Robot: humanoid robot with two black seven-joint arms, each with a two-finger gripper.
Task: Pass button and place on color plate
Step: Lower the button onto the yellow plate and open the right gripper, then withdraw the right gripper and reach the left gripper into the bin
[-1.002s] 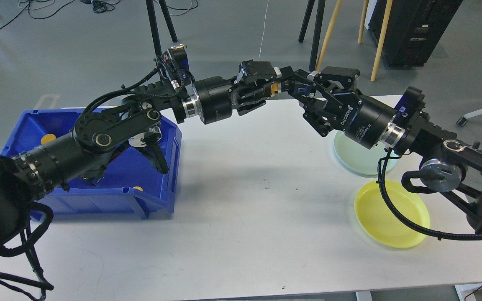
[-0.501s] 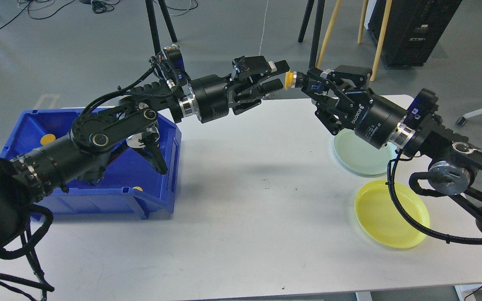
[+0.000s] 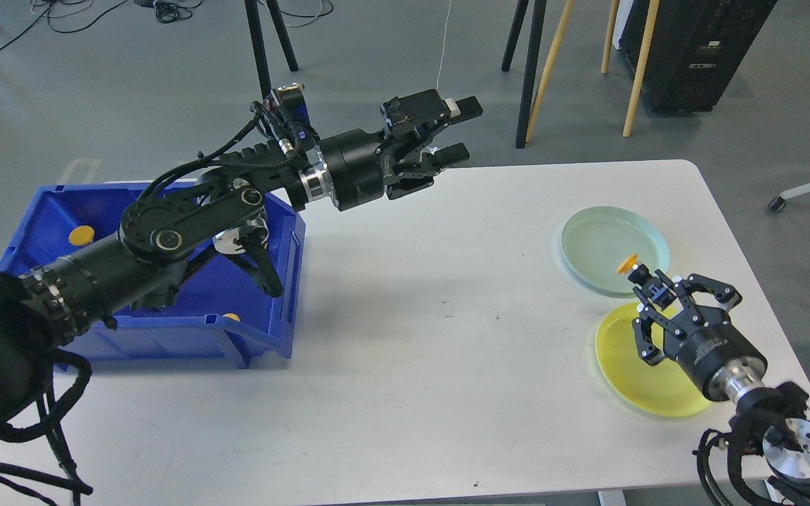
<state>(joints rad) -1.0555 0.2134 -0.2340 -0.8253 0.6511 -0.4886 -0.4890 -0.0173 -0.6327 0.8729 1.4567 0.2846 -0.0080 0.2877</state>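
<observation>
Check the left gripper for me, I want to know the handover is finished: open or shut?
Open. The left gripper shows its two fingers apart with nothing between them; the yellow button sits in the right gripper.

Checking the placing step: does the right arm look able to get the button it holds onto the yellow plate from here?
Probably yes. The right gripper holds the yellow button in the air near the yellow plate, which is bare where visible, with nothing between them.
</observation>
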